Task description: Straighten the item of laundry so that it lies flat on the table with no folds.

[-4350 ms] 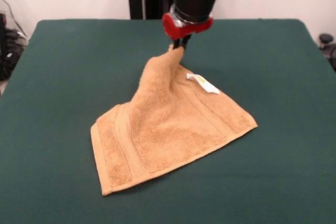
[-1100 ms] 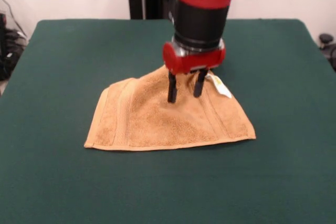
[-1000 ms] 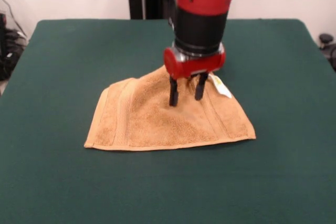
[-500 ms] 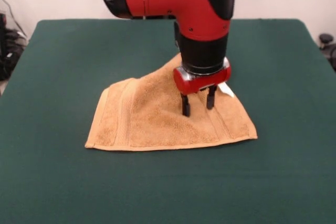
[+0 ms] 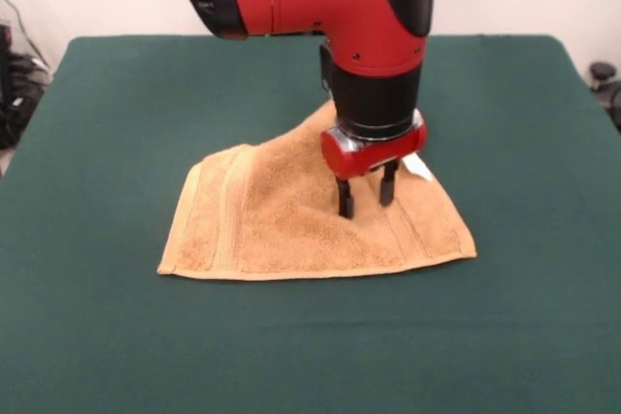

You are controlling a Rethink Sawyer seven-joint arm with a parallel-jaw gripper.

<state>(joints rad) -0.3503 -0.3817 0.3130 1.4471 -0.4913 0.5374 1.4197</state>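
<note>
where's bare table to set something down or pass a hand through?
Bare table: the wide strips left and right of the towel, the band between its front hem and the near edge, and the far strip behind it. Crowded: over the towel's right half, where the open gripper stands.

So the table (image 5: 107, 113) is a big rectangle covered in dark green felt-type cloth, way bigger than what's on it. Only thing lying on it is the tan terry towel (image 5: 272, 225), sitting around the middle. Its near edge runs flat and straight, the far part bunches into a peak, so it's not flat.
</note>
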